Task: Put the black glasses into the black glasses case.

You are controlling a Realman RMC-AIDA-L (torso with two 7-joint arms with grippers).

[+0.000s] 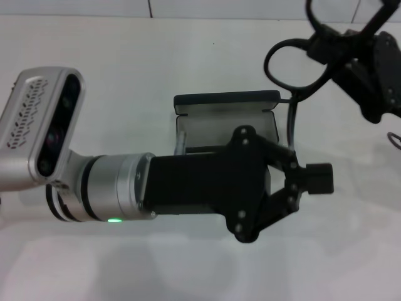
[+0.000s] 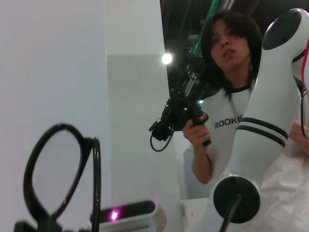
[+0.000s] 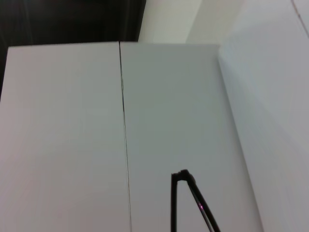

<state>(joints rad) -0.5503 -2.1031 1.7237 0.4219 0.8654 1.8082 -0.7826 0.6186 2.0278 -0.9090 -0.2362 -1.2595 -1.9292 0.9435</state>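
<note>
The black glasses [image 1: 294,64] hang in the air at the back right, with my right gripper [image 1: 335,49] shut on them at the frame. One lens and its rim [image 2: 95,174] show close up in the left wrist view, and a thin temple arm [image 3: 193,192] shows in the right wrist view. The black glasses case [image 1: 225,100] lies open in the middle of the table, its grey lining facing up. My left arm reaches across the case's near half and hides it. The left gripper [image 1: 316,179] sits just right of the case, shut and holding nothing.
The white table [image 1: 125,75] runs out on every side of the case. In the left wrist view a person [image 2: 227,96] holding a black device stands behind my white right arm [image 2: 265,121].
</note>
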